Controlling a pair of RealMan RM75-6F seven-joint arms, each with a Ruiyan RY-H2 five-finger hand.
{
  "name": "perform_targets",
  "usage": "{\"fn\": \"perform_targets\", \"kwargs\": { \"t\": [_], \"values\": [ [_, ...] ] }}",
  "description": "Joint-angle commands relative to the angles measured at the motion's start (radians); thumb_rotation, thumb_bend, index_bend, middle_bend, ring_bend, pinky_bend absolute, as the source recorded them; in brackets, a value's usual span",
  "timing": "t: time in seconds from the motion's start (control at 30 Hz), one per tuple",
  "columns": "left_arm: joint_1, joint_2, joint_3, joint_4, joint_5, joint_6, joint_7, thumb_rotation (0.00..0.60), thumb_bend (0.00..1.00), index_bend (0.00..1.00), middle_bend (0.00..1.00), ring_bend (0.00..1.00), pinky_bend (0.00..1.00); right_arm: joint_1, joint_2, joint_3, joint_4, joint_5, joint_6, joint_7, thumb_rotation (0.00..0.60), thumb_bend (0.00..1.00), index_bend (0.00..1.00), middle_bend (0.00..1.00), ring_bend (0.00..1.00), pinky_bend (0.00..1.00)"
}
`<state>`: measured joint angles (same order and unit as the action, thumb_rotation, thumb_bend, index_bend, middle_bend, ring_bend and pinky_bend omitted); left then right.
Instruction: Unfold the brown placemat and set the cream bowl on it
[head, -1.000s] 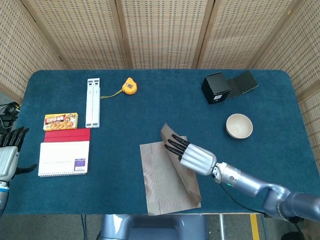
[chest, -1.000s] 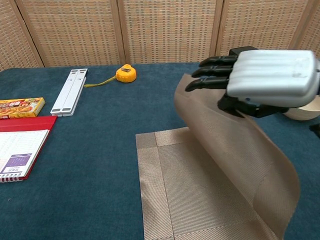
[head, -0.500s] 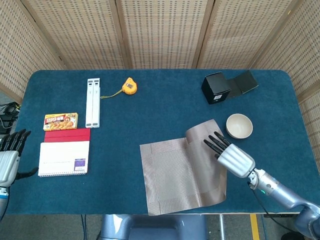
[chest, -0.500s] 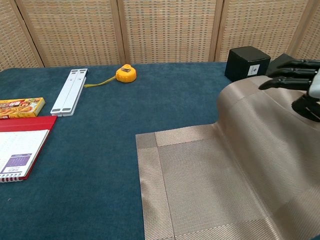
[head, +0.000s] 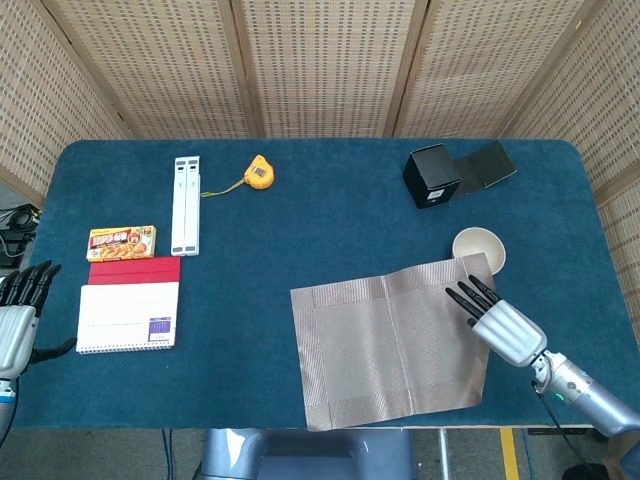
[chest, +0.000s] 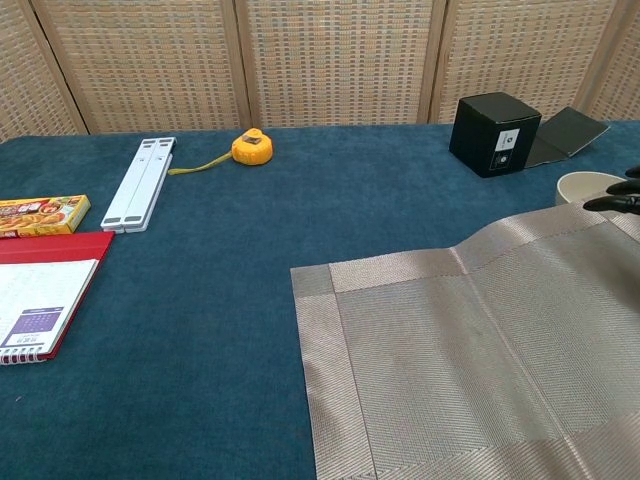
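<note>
Brown placemat (head: 390, 340) spread beside cream bowl (head: 478, 246)

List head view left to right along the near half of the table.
Left hand → notebook → placemat → right hand.

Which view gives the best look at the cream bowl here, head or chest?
The head view. It shows the cream bowl from above, with most of its rim and its inside visible beside the brown placemat's far right corner. The chest view shows only a low sliver of it at the right edge, behind the mat.
</note>
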<state>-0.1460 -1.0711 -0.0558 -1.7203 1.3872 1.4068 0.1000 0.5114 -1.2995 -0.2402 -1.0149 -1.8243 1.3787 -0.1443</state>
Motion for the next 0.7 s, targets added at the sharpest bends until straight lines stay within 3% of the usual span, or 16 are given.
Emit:
{"fn": "perform_targets", "kwargs": {
  "t": [0.03,0.43,0.7],
  "values": [
    [0.0,0.0,-0.001,0.001,0.001,0.0,-0.001,0.6,0.0,0.0,0.0,0.0,0.0,-0.028,0.031,0.033,-0.113,0.036,-0.002,-0.082,0.6,0.0,0.0,0.0,0.0,0.0],
    [-0.02,-0.019,-0.001,0.033,0.079,0.009,-0.036,0.6,0.0,0.0,0.0,0.0,0.0,-0.125,0.192,0.121,-0.36,0.141,0.095,-0.156,0.6,0.0,0.0,0.0,0.0,0.0],
    [-0.082,-0.044,-0.01,0.081,0.157,-0.025,-0.033,0.6,0.0,0.0,0.0,0.0,0.0,-0.2,0.171,0.202,-0.325,0.285,0.125,-0.023,0.6,0.0,0.0,0.0,0.0,0.0]
  ]
}}
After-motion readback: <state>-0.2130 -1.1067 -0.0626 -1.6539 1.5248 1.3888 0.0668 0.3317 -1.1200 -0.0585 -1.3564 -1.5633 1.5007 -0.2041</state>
